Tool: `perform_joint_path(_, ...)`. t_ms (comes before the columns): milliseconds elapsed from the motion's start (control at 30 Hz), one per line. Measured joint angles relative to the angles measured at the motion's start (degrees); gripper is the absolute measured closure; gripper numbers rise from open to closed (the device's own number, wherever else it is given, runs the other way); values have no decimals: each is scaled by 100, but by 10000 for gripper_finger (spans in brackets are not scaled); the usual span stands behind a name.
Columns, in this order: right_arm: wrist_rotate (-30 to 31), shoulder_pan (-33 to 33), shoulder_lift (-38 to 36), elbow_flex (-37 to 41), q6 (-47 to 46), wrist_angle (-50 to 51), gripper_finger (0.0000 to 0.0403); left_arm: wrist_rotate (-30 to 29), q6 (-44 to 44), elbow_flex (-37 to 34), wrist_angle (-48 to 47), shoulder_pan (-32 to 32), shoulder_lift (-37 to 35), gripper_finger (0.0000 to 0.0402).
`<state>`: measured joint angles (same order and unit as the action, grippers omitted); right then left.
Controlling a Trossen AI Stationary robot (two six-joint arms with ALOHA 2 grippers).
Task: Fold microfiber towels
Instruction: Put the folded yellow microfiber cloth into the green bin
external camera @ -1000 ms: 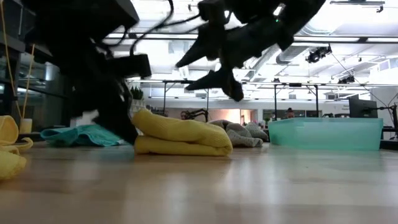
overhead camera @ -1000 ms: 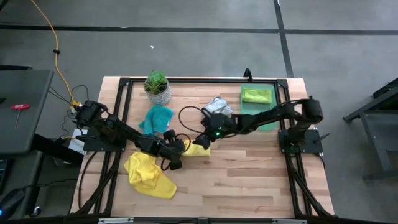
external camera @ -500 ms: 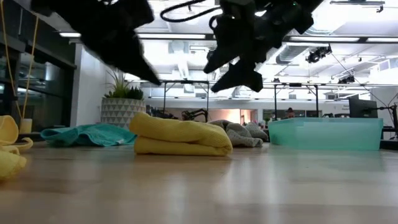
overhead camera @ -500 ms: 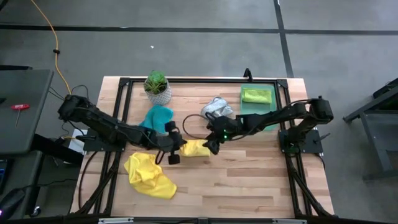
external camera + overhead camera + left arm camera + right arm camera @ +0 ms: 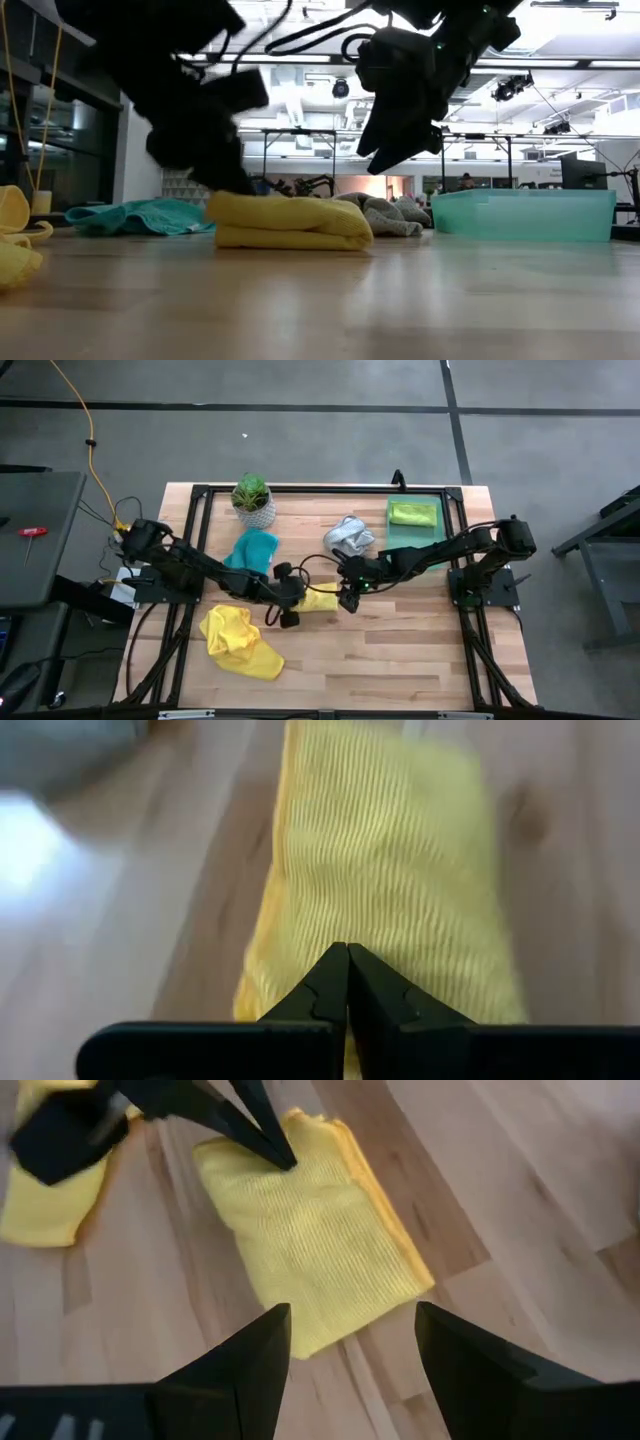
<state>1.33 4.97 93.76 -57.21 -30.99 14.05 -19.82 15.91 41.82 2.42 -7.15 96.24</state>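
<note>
1. Four towels show around the folded yellow towel (image 5: 318, 600), which lies flat near the middle of the table (image 5: 400, 650).
2. The left gripper (image 5: 347, 982) is clenched, its closed tips pressing down on that towel's near edge.
3. The right gripper (image 5: 350, 1345) hovers just above the same towel, fingers spread, grasping nothing.
4. A crumpled yellow towel (image 5: 238, 642) lies toward the front left of the folded one.
5. The teal towel (image 5: 252, 549) lies behind and left of it, beside the potted plant (image 5: 253, 498).
6. The grey-white towel (image 5: 349, 536) sits bunched behind it, next to the green tray (image 5: 432, 545), which holds the lime towel (image 5: 413, 514).
</note>
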Motion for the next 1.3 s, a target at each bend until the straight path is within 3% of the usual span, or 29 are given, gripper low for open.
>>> perform_joint_path(133,140,0,0,0,-102,184,196,7,332,2,-424,1,164,401)
perform_joint_path(367,280,-164,2,0,-1439,1228,196,-140,495,15,-607,-3,167,401)
perform_joint_path(533,204,-315,11,31,-1725,1074,196,-168,495,11,-586,-3,169,401)
perform_joint_path(700,-507,-507,33,938,-2358,-25,196,-176,495,9,-584,-3,171,401)
perform_joint_path(800,-984,-542,-34,1712,-3156,-1518,196,-176,495,5,-578,-3,174,401)
perform_joint_path(933,-1162,-434,-39,2354,-4172,-3445,196,-181,495,2,-560,-3,174,401)
perform_joint_path(1100,-940,-301,43,2302,-4321,-3657,182,-190,495,0,-547,-3,178,401)
perform_joint_path(1300,-1015,-347,472,1911,-4074,-3658,134,-198,495,-2,-523,-1,180,401)
